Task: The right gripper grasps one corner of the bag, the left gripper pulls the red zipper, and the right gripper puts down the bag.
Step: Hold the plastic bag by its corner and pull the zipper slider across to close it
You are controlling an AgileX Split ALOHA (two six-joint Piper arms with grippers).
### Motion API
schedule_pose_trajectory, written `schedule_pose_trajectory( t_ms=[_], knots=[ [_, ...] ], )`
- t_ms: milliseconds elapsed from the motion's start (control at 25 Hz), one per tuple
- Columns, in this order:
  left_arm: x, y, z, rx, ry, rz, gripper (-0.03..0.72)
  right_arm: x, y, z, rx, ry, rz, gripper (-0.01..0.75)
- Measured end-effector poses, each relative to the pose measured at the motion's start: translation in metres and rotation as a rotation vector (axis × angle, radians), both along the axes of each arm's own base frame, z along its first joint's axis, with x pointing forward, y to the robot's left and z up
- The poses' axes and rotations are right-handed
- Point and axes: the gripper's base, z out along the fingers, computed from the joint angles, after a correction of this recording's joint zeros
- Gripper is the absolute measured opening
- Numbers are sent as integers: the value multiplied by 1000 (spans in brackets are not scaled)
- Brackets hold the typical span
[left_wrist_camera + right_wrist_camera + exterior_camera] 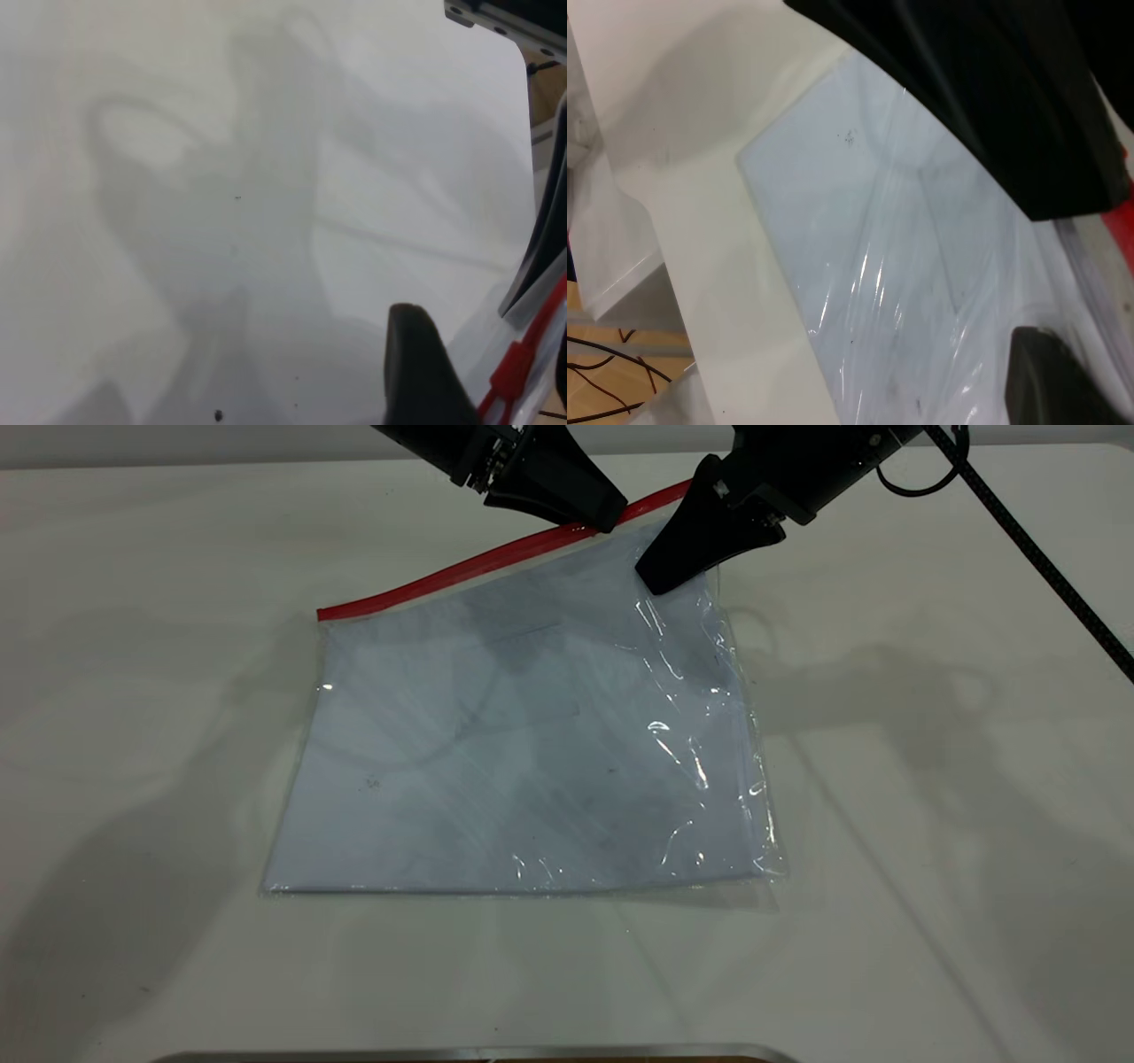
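The bag (523,735) is held up at its far edge above the white table, pale sheets inside; it also shows in the right wrist view (904,248). The red zipper (478,564) runs along its far edge. My left gripper (607,518) sits at the zipper near its right end. Its fingers (416,363) stand apart, with the red slider tab (512,370) between them and untouched. My right gripper (660,580) is shut on the crinkled plastic at the bag's far right corner, and one finger (1063,381) presses the film. The corner itself is hidden behind it.
The white table (886,824) extends all round the bag. The right arm's black cable (1045,567) slants across the far right. A metal strip (478,1052) lines the front edge. The left arm's black body (992,97) is close to the right wrist.
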Motion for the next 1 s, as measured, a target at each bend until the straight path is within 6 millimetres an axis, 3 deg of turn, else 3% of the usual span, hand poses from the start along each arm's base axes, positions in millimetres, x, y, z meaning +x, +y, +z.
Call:
schedule_pose_trajectory(
  t_ms=[320,640,800,1000],
  knots=[
    [-1,-1,-3,-2,10,-5,234,0,0,0,0,-1,-1,33],
    [-1,-1,-3,-9,-2,-10,109,1,-1,0,4,0,-6,33],
    [-1,-1,-2,-17,-9,-12,64,2,-4,1,8,3,-15,33],
    [1,-1,-1,-31,-15,4,59,5,-10,2,29,11,-39,33]
  ],
)
